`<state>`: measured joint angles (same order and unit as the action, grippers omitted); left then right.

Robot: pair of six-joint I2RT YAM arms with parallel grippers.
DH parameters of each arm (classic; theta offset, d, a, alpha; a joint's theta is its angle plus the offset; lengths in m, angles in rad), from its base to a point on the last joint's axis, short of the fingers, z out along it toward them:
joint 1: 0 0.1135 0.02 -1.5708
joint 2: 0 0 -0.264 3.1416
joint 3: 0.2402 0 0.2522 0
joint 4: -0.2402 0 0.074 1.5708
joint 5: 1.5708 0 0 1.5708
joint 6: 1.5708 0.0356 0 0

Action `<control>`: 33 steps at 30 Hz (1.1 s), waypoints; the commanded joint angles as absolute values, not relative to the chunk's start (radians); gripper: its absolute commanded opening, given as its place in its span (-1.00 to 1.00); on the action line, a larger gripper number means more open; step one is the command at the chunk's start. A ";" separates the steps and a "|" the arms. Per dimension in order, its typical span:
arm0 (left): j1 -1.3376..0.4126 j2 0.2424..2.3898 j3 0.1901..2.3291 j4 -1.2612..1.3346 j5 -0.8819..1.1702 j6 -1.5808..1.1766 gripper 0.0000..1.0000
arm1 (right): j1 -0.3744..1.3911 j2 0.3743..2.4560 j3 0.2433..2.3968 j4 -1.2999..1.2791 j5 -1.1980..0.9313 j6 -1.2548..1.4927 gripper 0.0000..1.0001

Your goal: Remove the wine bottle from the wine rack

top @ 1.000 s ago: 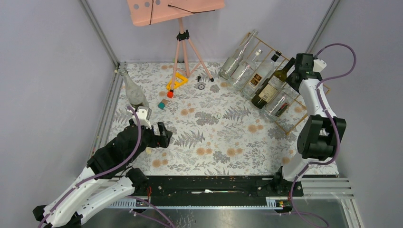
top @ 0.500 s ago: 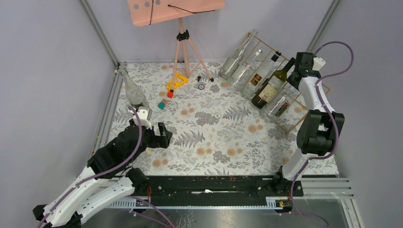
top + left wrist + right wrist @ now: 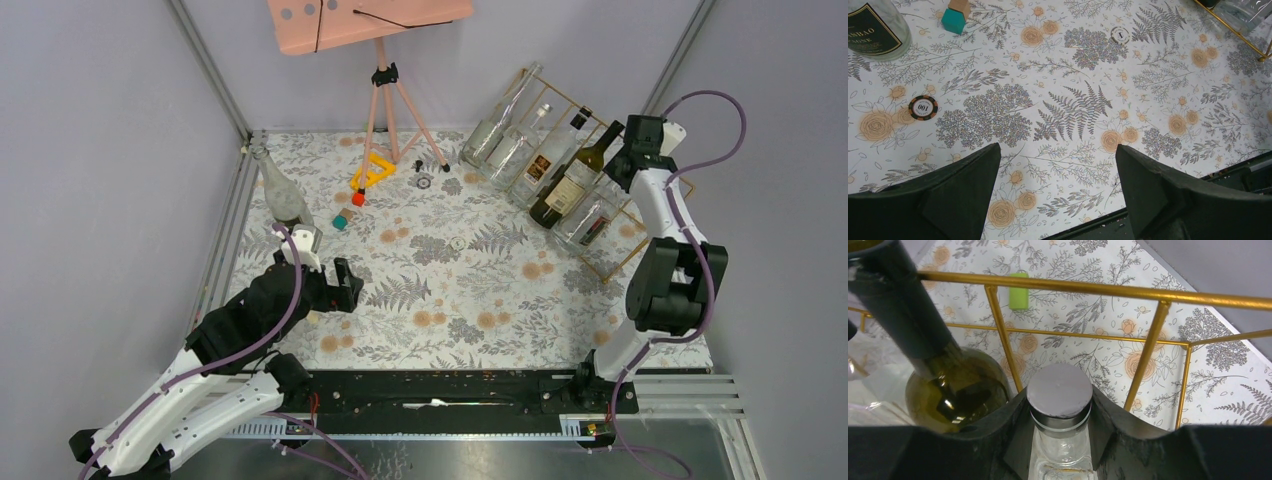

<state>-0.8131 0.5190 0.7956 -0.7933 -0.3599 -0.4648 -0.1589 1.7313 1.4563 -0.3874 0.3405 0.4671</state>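
The gold wire wine rack (image 3: 598, 262) leans at the back right and holds several bottles. A dark green wine bottle (image 3: 568, 187) with a cream label lies in it; its shoulder shows in the right wrist view (image 3: 955, 390). Beside it lies a clear glass bottle (image 3: 592, 218) with a flat grey cap (image 3: 1060, 389). My right gripper (image 3: 631, 160) is at the rack's top edge, its fingers (image 3: 1013, 415) pressed against both sides of that clear bottle's capped neck. Gold rack bars (image 3: 1098, 288) cross behind. My left gripper (image 3: 340, 285) is open and empty over the floral table (image 3: 1058, 150).
A clear bottle (image 3: 282, 195) with a black label (image 3: 870, 27) stands at the left. Near it are a teal block (image 3: 954, 21) and a poker chip (image 3: 923, 107). A pink tripod stand (image 3: 385, 90) and a yellow triangle (image 3: 372, 170) are at the back.
My right wrist has shifted slightly to the right at the rack's top, leaving more of the dark bottle's neck uncovered. The left arm has not moved.
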 commanded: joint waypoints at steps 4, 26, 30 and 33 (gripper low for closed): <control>-0.817 0.525 0.799 -0.769 -0.377 -0.468 0.87 | -0.155 1.497 1.271 -0.158 0.257 0.497 -1.00; -0.818 0.533 0.801 -0.769 -0.368 -0.468 0.83 | 0.205 1.020 1.021 -0.041 0.270 0.254 -1.00; -0.818 0.530 0.801 -0.769 -0.368 -0.468 0.83 | 0.306 0.989 1.011 -0.043 0.258 0.238 -1.00; -0.817 0.530 0.801 -0.769 -0.370 -0.468 0.83 | 0.381 0.977 1.005 -0.048 0.245 0.234 -1.00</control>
<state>-0.8131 0.5274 0.7956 -0.7937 -0.3595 -0.4648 0.3092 1.0504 0.9760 -0.2161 0.2523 0.2508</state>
